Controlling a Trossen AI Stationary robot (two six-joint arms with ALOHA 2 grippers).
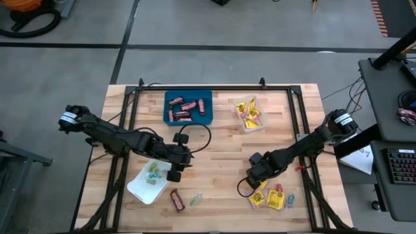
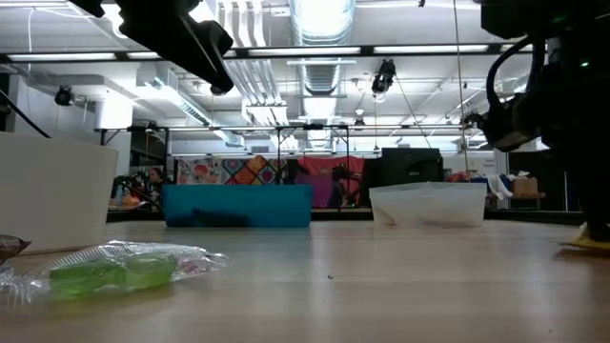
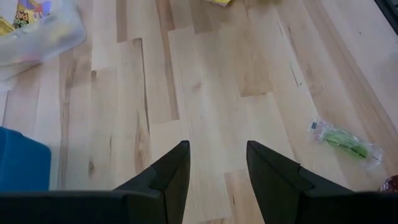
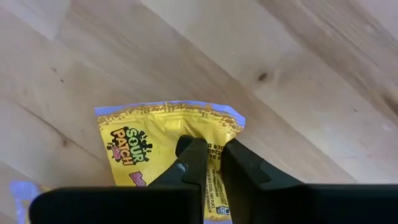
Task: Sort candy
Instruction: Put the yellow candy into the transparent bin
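Note:
My right gripper (image 4: 211,144) is down at the table's near right (image 1: 253,182), shut on a square yellow packet (image 4: 155,140) with red marks. More yellow packets (image 1: 274,198) and a pastel sweet (image 1: 290,200) lie beside it. My left gripper (image 3: 217,146) hangs open and empty over bare wood by the right edge of the white tray (image 1: 140,185), which holds pastel sweets (image 1: 153,172). A green sweet (image 3: 345,140) and a brown-red mini bar (image 1: 177,199) lie loose on the table near the front edge. My right gripper pinches the yellow packet between its two fingers near one corner. The fingers (image 4: 193,158) come down from above, over the packet's printed face. The packet's visible face lies flat, close to the wood; I cannot tell whether it is lifted.
The blue tray (image 1: 188,107) with brown-red bars and the clear tray (image 1: 250,114) with yellow packets stand at the table's far side. A black frame (image 1: 214,88) runs along the far edge and down both sides. Bare wood lies between the two grippers.

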